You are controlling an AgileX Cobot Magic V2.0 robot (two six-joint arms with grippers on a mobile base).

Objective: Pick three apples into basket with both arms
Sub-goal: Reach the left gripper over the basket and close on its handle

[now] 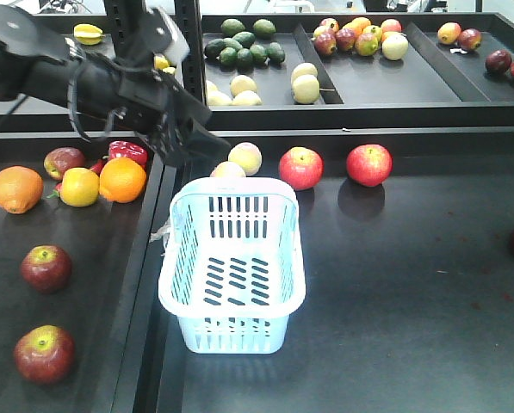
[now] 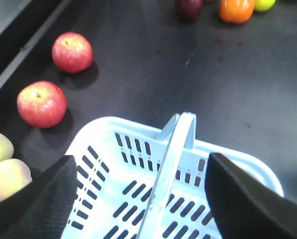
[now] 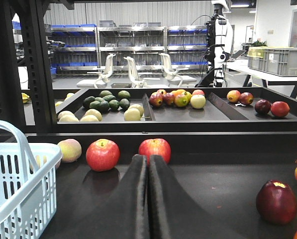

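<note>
The pale blue basket (image 1: 232,332) stands empty in the middle of the dark table, one handle (image 2: 175,158) raised. Two red apples (image 1: 300,168) (image 1: 368,164) lie behind it by the back rim; they also show in the left wrist view (image 2: 41,103) (image 2: 72,52) and the right wrist view (image 3: 102,155) (image 3: 160,147). Two deep red apples (image 1: 46,268) (image 1: 44,354) lie on the left tray. My left gripper (image 1: 186,143) (image 2: 143,199) is open and empty above the basket's far end. My right gripper (image 3: 148,159) is shut and empty, low over the table, pointing at the red apples.
Two pale peach-like fruits (image 1: 245,158) sit just behind the basket. Oranges (image 1: 122,179), a yellow fruit and a red pepper lie on the left tray. A dark red apple (image 3: 276,201) lies at the right. A raised back shelf (image 1: 360,86) holds several fruits.
</note>
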